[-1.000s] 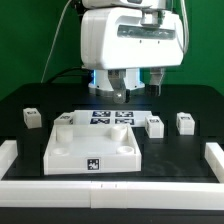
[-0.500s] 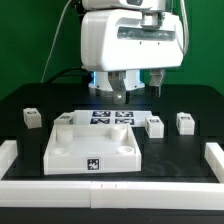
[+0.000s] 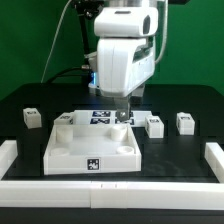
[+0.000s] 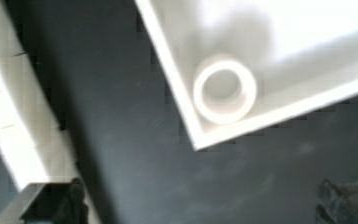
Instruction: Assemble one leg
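Four small white legs with marker tags stand on the black table in the exterior view: two point(image 3: 32, 117) at the left, two point(image 3: 155, 125) point(image 3: 185, 122) at the right. The big white panel point(image 3: 80, 150) with round corner sockets lies in the middle. My gripper point(image 3: 122, 106) hangs near the panel's front right corner, far from every leg. In the wrist view my gripper point(image 4: 194, 202) is open and empty, with its dark fingertips point(image 4: 44, 205) wide apart over bare black table. A corner of the panel point(image 4: 291, 50) with one round socket point(image 4: 226, 88) lies just beyond them.
The marker board point(image 3: 100, 115) lies behind the panel, under my arm. White raised borders point(image 3: 8, 155) point(image 3: 214, 158) run along the table's left, right and front edges. A white strip point(image 4: 7, 110) shows along one side of the wrist view.
My hand has turned a little on its wrist, so its narrow side now faces the exterior camera. The gripper has come slightly lower near the panel's front right corner. The legs have not moved.
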### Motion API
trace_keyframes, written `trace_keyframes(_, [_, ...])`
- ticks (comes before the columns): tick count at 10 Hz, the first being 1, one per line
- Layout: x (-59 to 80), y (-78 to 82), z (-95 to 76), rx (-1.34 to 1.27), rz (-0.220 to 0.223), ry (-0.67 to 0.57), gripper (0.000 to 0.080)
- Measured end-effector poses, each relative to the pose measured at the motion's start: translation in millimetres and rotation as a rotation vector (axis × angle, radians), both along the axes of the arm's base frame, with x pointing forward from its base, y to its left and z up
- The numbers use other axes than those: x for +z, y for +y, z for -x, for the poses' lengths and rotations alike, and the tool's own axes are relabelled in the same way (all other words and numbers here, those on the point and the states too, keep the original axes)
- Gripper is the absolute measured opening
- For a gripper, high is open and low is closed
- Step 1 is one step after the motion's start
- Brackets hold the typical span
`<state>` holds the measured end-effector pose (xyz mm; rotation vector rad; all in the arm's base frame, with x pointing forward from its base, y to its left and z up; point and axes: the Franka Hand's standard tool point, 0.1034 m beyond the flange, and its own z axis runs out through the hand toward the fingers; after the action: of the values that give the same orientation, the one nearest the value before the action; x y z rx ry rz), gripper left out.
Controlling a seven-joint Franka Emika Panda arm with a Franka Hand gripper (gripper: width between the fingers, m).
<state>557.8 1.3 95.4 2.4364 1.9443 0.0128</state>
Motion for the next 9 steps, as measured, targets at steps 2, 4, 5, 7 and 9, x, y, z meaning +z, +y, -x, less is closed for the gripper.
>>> trace_keyframes(2, [-4.0, -11.1, 10.5, -0.018, -0.004, -0.002, 0.065])
trace_keyframes(4, [-4.7, -9.7, 9.8, -0.016, -0.004, -0.002, 0.065])
trace_keyframes(5, [-5.3, -10.0, 10.9, 0.0, -0.004, -0.002, 0.065])
trace_keyframes(7, [-15.1, -12.7, 32.6, 0.13, -0.002, 0.008, 0.065])
trace_keyframes(9, [-22.0, -16.0, 54.2, 0.302, 0.014, 0.051, 0.065])
